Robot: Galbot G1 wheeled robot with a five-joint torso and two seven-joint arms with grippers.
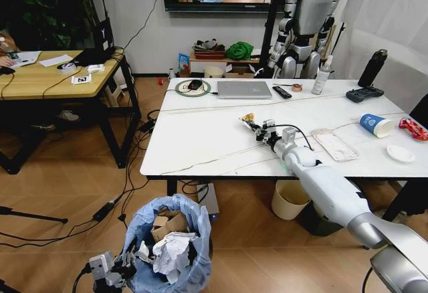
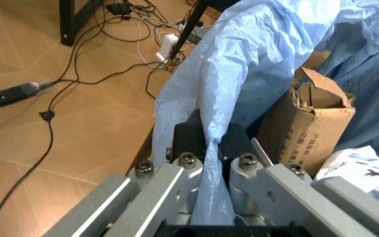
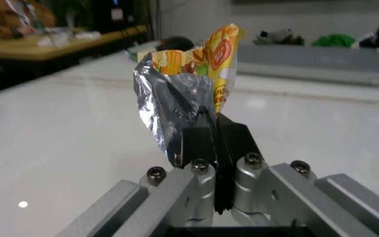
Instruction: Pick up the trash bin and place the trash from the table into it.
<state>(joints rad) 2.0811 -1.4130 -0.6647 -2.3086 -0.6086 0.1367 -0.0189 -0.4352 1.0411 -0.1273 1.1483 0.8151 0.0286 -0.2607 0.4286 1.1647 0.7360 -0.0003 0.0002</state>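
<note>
My right end effector (image 1: 255,126), clamped on the yellow wrapper (image 3: 196,74) mid-frame over the bench (image 1: 200,139), sits up-right of the trash bin (image 1: 167,246), whose bag rim my left end effector (image 1: 120,266) pinches at lower left.

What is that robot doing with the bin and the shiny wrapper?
It is tidying up. Its left gripper is shut on the blue bag of the trash bin, which already holds cardboard and crumpled paper. Its right gripper pinches a yellow wrapper above the table. A blue cup is on the table.
</note>
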